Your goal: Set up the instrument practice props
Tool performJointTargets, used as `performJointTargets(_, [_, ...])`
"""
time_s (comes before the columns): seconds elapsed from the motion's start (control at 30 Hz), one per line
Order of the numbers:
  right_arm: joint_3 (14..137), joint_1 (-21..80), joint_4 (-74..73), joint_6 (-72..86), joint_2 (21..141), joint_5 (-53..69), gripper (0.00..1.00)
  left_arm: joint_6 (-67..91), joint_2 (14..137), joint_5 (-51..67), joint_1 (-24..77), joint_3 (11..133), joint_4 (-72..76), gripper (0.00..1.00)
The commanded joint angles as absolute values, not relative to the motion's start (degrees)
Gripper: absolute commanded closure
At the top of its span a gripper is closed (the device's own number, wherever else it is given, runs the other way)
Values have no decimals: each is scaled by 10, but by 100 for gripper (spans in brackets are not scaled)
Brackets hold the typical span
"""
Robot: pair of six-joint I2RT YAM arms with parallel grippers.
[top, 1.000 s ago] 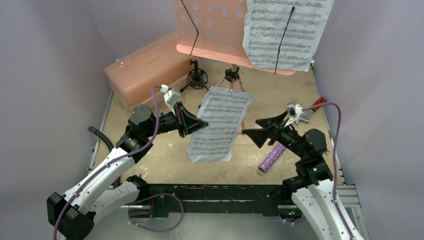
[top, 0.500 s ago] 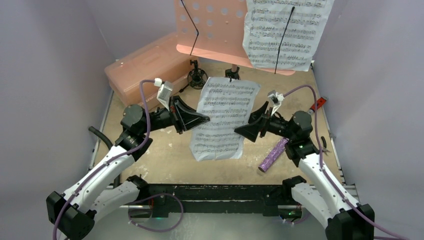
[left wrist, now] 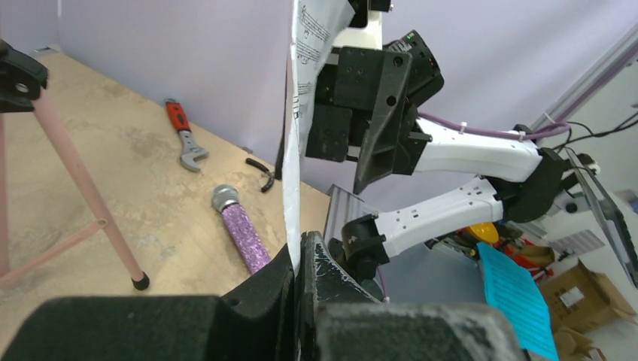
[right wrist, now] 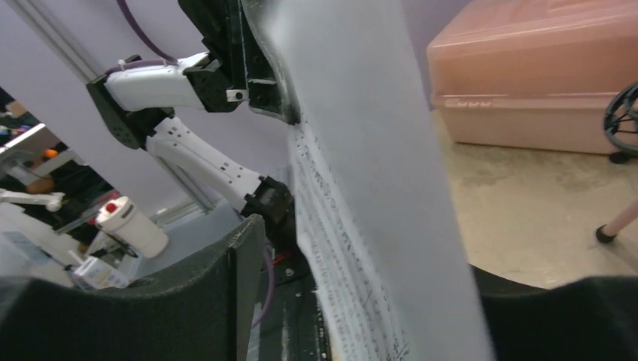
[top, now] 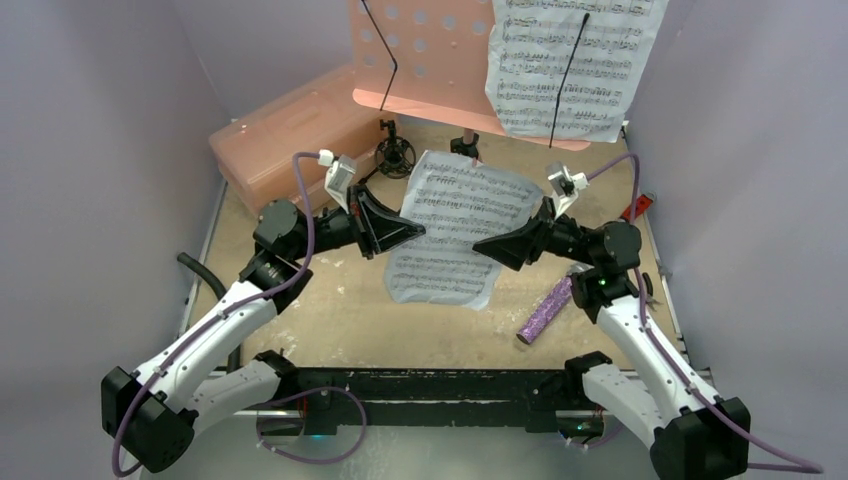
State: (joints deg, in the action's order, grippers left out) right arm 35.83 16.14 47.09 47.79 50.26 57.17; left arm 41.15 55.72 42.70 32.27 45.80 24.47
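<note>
Evidently mid-handover, the loose page (top: 455,215) hangs in front of the music stand (top: 420,60), pinched by the closed left gripper (top: 410,235), while the right gripper (top: 485,247) straddles its other edge, jaws apart; next it should close before the page goes onto the stand's bare half.

This is a robot lab with a small test booth. Plain purple walls (top: 100,150) stand around a wooden table (top: 330,320). A left robot arm (top: 215,335) and a right robot arm (top: 650,345) are bolted on at the bottom of the top view. At the right of the left wrist view are cardboard boxes (left wrist: 575,297), wires (left wrist: 594,131) and a blue sheet (left wrist: 515,293).
</note>
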Motion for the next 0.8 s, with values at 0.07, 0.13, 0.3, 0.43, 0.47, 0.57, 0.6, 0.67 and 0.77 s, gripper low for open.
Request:
performJointTargets(0.07, [385,164,487,498,504,598,66,375,560,390,322,493,244,100])
performJointTargets(0.13, [382,164,473,490,494,586,85,378,567,393,321,491,244,100])
performJointTargets(0.3, [401,164,430,463,483,566,100,384,576,397,322,483,242,95])
performJointTargets(0.43, [425,164,382,442,485,560,100,385,582,379,322,474,238,70])
performJointTargets(0.47, [434,165,366,432,487,562,100,385,584,370,321,473,236,63])
performJointTargets(0.57, [457,164,301,394,493,564,100,384,591,334,322,472,216,51])
performJointTargets(0.6, [463,164,282,382,492,564,100,384,592,316,322,471,210,46])
performJointTargets(0.67, [473,165,250,358,488,558,100,389,594,287,322,468,200,38])
performJointTargets(0.77, [488,164,200,327,479,541,100,398,592,244,321,466,180,28])
